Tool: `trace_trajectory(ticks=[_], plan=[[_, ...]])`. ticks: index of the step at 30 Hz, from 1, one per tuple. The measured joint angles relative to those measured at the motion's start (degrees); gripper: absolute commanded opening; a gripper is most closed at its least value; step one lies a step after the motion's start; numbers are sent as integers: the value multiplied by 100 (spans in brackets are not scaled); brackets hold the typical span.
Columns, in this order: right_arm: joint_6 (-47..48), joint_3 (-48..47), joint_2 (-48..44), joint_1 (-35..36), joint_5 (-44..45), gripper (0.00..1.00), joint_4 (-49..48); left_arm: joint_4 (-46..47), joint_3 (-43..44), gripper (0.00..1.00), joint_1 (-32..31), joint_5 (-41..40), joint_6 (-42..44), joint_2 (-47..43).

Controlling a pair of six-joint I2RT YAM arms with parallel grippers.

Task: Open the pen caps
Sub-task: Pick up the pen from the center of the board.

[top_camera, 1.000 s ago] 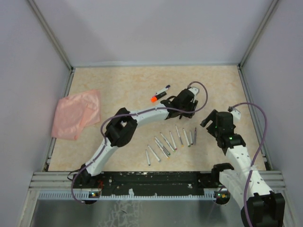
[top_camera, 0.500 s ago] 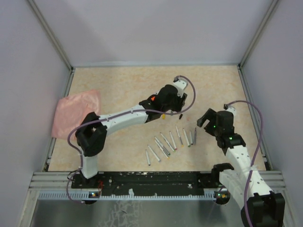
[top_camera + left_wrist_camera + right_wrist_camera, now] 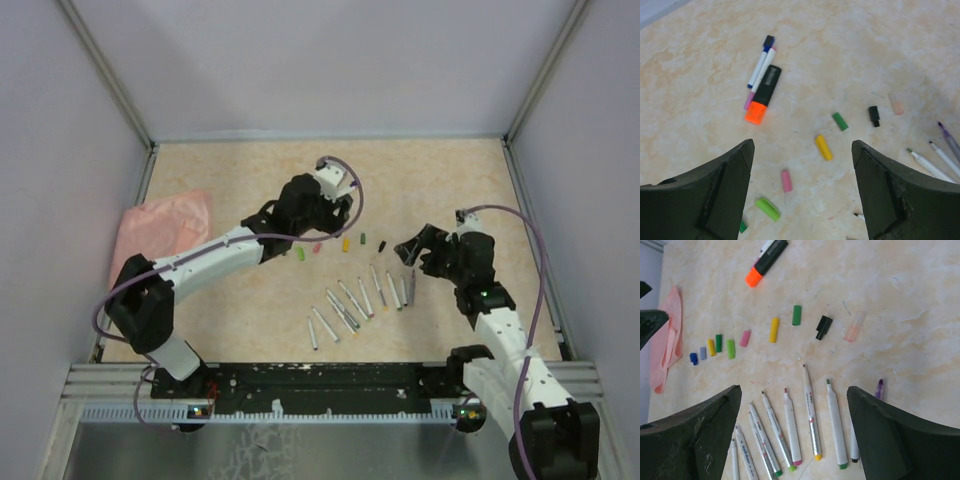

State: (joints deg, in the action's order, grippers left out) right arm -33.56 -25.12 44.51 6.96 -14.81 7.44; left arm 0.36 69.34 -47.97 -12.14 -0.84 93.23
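Observation:
Several uncapped white pens (image 3: 350, 300) lie in a row in front of the arms; in the right wrist view (image 3: 810, 415) their tips point away. Loose pen caps lie in a line beyond them: pink (image 3: 786, 180), yellow (image 3: 823, 147), green (image 3: 840, 121), black (image 3: 873, 115), plus blue (image 3: 693, 358) and others. A dark highlighter with an orange tip (image 3: 763, 93) lies beside a blue-capped pen (image 3: 760, 67). My left gripper (image 3: 802, 145) is open and empty above the caps; from above (image 3: 300, 215) it hides the highlighter. My right gripper (image 3: 792, 390) is open and empty above the pen row.
A pink cloth (image 3: 165, 238) lies at the table's left edge. A translucent pinkish cap (image 3: 855, 327) lies right of the black one. A purple-tipped pen (image 3: 879, 388) is at the right end of the row. Grey walls enclose the table.
My left arm has swung left and back from beside the right arm, and now covers the highlighter from above. My right gripper has shifted left toward the pens.

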Motion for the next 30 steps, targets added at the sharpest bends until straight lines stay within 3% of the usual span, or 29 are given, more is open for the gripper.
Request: trace_trajectory(ticks=[6, 10, 19, 30], plan=[[15, 0, 304, 2, -511, 87, -608, -374, 59, 83, 931, 686, -107, 111], [15, -2, 627, 0, -772, 87, -929, -870, 713, 83, 1283, 1036, -13, 774], [90, -201, 1263, 0, -1060, 87, -1176, -2223, 2546, 80, 1497, 1613, 704, 2546], [208, -463, 1606, 0, -1193, 87, -1261, -2979, 3626, 71, 1502, 1670, 1329, 3560]])
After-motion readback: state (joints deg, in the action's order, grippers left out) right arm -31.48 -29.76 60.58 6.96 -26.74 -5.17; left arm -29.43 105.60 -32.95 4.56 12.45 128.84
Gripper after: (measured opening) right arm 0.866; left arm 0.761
